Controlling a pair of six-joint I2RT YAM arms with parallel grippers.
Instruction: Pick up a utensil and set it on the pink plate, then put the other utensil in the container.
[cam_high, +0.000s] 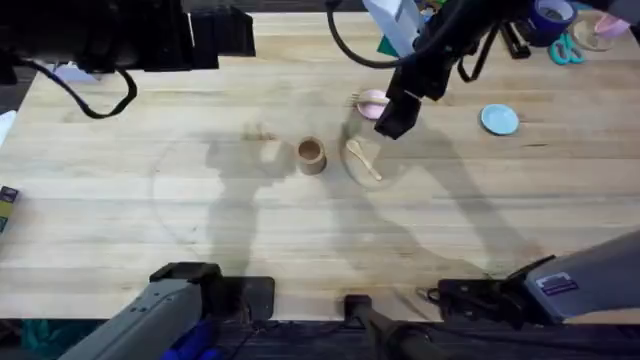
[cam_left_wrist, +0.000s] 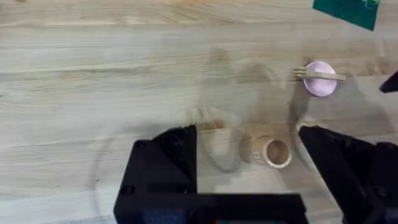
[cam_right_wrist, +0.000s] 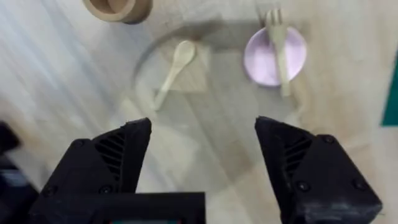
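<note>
Fork (cam_right_wrist: 278, 38): I see it across the pink plate (cam_right_wrist: 264, 59).
Right end effector (cam_right_wrist: 202, 155): fingers apart, empty.
Left end effector (cam_left_wrist: 249, 165): fingers apart, high above the bench.
Risk: spoon (cam_high: 363, 159), at the cup's 3 o'clock, lies flat on the bench (cam_high: 200, 200); my pinch may skid off.

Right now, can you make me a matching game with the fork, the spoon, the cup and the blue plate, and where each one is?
Things:
1. fork
2. spoon
3. cup
4. blue plate

Places:
A. lying on the bare table beside the cup
B. off by itself, with nothing on it
C. resting across the pink plate
D. standing on the table, nothing inside

Pairs: 1-C, 2-A, 3-D, 4-B
</note>
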